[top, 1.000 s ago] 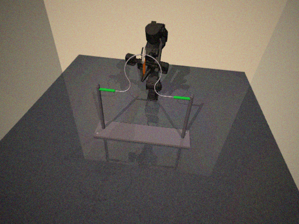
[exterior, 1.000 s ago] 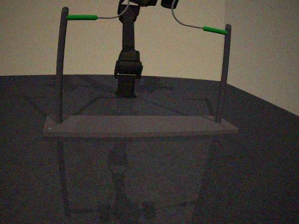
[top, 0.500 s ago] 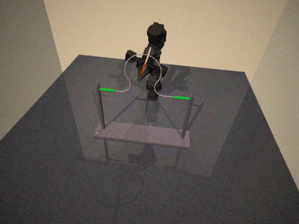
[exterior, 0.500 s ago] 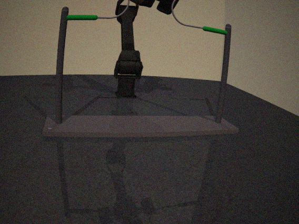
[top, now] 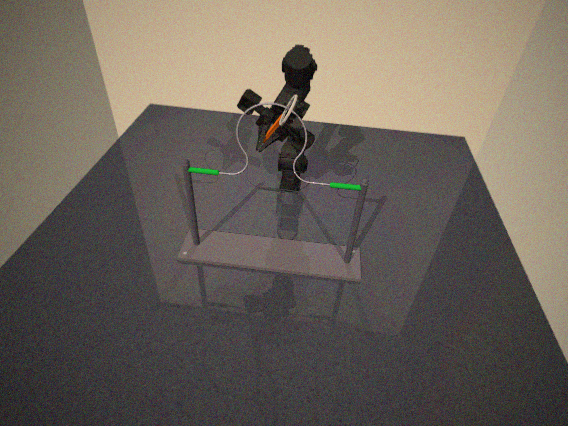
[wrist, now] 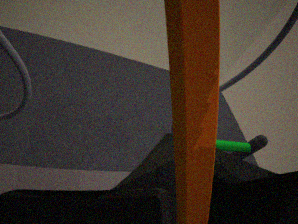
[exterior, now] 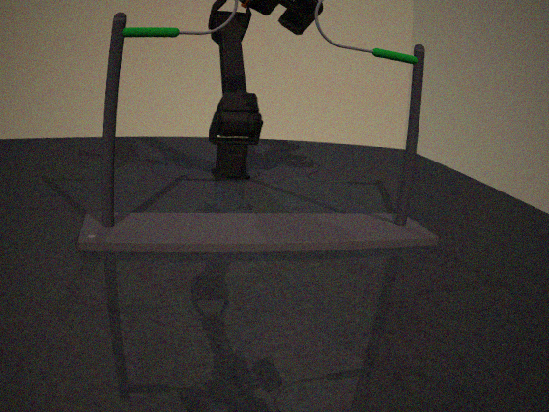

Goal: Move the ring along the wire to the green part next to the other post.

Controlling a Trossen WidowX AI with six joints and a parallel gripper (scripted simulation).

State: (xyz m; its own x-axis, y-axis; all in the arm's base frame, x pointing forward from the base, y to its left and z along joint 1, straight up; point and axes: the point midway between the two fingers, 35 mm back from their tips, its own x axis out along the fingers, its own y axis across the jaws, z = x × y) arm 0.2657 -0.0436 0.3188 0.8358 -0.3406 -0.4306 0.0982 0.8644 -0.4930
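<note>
1. At the top of the wire's [top: 243, 131] arch, the ring [top: 288, 109] sits around the thin grey run, right of the crest.
2. The gripper [top: 270, 134] is clamped on the orange handle [top: 273, 128], which slants down and left from the ring.
3. Both green parts, left [top: 203, 171] and right [top: 345, 186], lie well below, beside their posts [top: 192, 202].
4. From the wrist, the handle [wrist: 193, 96] stands upright between the jaws.

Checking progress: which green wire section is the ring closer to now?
The ring sits nearer the green section by the right-hand post in the top view, past the arch's crest.
</note>
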